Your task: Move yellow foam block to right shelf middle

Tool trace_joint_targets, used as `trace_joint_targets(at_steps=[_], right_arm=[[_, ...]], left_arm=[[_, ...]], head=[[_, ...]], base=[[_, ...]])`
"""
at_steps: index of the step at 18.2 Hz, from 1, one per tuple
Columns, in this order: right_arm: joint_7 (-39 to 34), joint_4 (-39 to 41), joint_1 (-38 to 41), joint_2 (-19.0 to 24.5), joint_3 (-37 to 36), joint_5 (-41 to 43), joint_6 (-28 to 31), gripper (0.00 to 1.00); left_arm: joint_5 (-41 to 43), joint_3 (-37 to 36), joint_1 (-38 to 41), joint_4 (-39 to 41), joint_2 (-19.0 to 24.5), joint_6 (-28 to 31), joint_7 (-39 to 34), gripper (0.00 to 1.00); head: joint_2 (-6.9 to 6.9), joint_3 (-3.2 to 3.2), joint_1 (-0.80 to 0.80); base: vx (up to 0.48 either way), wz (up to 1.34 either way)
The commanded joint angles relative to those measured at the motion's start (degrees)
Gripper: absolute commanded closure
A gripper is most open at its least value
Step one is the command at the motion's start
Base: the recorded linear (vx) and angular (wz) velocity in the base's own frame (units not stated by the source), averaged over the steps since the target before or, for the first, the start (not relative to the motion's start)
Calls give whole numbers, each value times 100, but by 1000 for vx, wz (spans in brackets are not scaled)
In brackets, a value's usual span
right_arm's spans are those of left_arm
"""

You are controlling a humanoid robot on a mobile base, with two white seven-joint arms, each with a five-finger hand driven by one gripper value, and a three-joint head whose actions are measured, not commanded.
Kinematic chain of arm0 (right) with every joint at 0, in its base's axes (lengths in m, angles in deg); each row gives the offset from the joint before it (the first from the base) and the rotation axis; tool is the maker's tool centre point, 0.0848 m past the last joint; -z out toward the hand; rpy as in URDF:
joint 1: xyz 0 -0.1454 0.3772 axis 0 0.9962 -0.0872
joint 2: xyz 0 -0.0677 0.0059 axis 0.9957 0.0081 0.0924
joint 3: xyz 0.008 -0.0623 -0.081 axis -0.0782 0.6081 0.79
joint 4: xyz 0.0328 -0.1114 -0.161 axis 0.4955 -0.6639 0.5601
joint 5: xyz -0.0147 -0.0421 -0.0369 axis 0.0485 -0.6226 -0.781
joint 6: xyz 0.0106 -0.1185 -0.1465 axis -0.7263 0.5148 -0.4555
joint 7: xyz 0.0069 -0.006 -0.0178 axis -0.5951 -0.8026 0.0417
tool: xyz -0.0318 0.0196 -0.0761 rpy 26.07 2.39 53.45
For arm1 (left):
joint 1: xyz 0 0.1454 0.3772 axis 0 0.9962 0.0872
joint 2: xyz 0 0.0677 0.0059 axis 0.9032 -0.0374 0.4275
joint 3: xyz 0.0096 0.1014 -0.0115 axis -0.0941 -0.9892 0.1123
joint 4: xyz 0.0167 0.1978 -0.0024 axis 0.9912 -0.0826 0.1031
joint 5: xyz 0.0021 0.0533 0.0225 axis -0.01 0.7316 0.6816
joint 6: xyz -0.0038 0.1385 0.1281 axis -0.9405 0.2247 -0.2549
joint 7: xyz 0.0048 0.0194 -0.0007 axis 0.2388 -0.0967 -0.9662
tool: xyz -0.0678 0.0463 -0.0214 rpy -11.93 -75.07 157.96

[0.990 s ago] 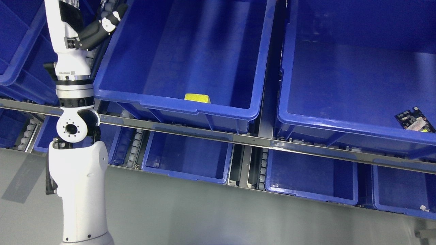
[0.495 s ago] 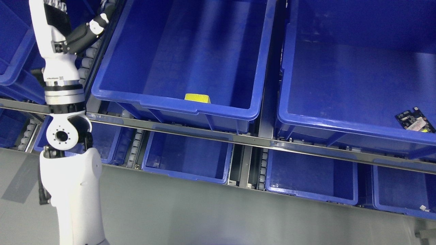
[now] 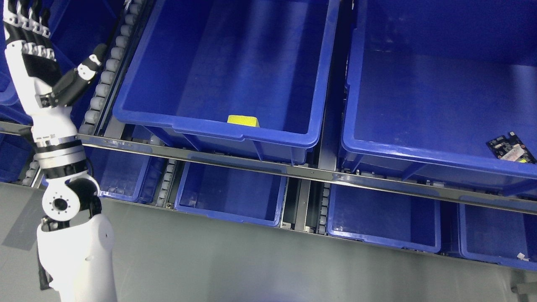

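The yellow foam block (image 3: 243,121) lies at the near wall of the big blue bin (image 3: 218,128) on the middle shelf level, mostly hidden behind the bin's front rim. My left hand (image 3: 46,50) is up at the far left, well left of that bin, over another blue bin left of the roller track. Its fingers are spread and straight and it holds nothing. The right arm is out of view.
A second big blue bin (image 3: 419,155) stands to the right, with a small circuit board (image 3: 511,149) in its near right corner. Smaller blue bins (image 3: 228,209) sit on the lower level. A metal shelf rail (image 3: 293,171) runs across. Grey floor lies below.
My left arm has moved left and down, away from the bin's left rim, and the hand now shows with fingers spread. The yellow block has not moved.
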Motion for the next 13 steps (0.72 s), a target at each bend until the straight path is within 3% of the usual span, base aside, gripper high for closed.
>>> trace_joint_targets(at_steps=[1, 5, 9, 13], right_arm=[[-2, 100, 9, -100, 0, -18, 3, 0], [-2, 100, 9, -100, 0, -18, 3, 0], [-2, 100, 9, -100, 0, -18, 3, 0], [-2, 100, 9, -100, 0, -18, 3, 0]], left_arm=[[-527, 342, 413, -19, 100, -4, 20, 0], [-966, 19, 457, -370, 100, 14, 133, 0], [-1282, -509, 448, -511, 100, 58, 950, 0], [-1678, -493, 439, -538, 100, 111, 1031, 0]], head=[[0, 0, 0], [0, 0, 0], [0, 0, 0], [0, 0, 0]], base=[[0, 0], [0, 0], [0, 0], [0, 0]])
